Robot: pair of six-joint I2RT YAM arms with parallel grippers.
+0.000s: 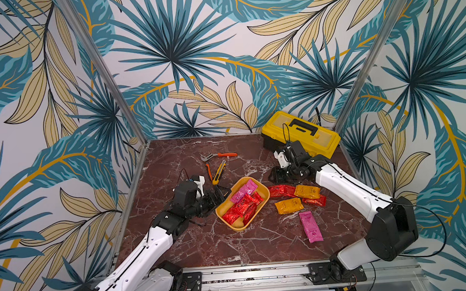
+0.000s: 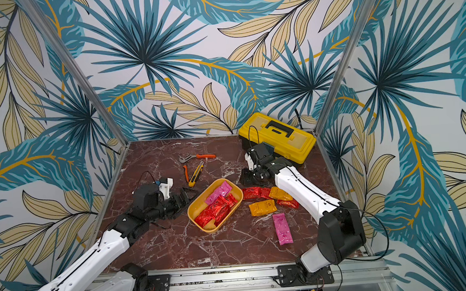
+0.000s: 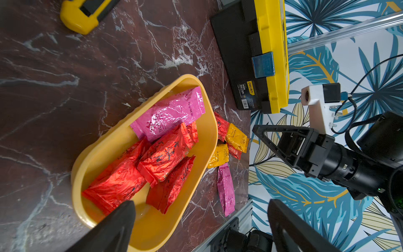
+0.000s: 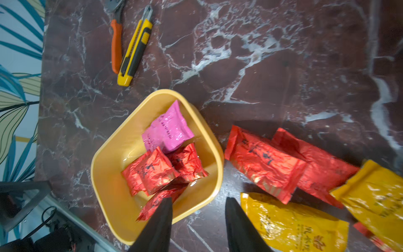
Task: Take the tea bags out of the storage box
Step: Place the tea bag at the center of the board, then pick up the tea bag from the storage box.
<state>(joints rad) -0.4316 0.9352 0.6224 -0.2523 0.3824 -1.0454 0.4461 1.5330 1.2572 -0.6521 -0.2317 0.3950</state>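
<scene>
Five or so tea bags [image 1: 241, 206] lie in the storage box [image 1: 227, 201]; left gripper [image 3: 201, 205] and right gripper [image 4: 198, 200] gape empty; next we reach in.

In a top view the left hand [image 1: 218, 195] reaches toward two o'clock, jaws spread wide, empty; the right hand [image 1: 274, 176] points toward nine o'clock, jaws parted, empty.

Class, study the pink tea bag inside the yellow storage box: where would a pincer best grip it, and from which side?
Probably from above, pinching across its narrow width near the far end: the pink tea bag lies beside the red tea bags, mostly uncovered.
</scene>
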